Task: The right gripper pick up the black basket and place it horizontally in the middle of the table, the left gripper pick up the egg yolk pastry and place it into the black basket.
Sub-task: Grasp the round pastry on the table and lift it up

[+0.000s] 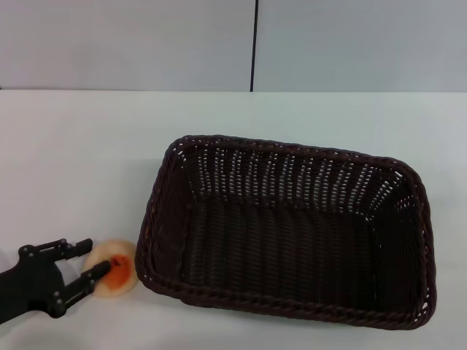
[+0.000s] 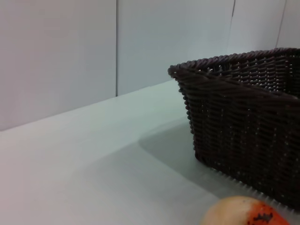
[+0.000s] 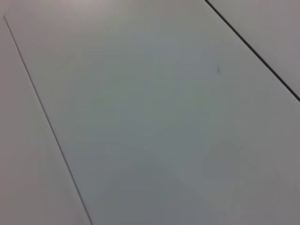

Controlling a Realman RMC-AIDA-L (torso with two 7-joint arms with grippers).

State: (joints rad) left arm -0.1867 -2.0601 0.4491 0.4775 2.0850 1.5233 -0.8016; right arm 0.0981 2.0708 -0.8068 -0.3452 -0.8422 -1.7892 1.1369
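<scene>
The black basket point(image 1: 288, 230) lies flat and empty on the white table point(image 1: 73, 160), its long side across the view, right of centre. The egg yolk pastry point(image 1: 118, 268) sits on the table just off the basket's near left corner. My left gripper point(image 1: 97, 257) is at the pastry's left side, open, with one finger point(image 1: 79, 247) at its far edge and the other point(image 1: 93, 277) lying across its near half. The left wrist view shows the pastry point(image 2: 243, 213) low and close, with the basket's wall point(image 2: 243, 126) behind it. My right gripper is out of view.
The table's back edge meets a grey wall point(image 1: 146, 44) with a dark vertical seam. The right wrist view shows only plain pale panels point(image 3: 150, 112) with thin seams.
</scene>
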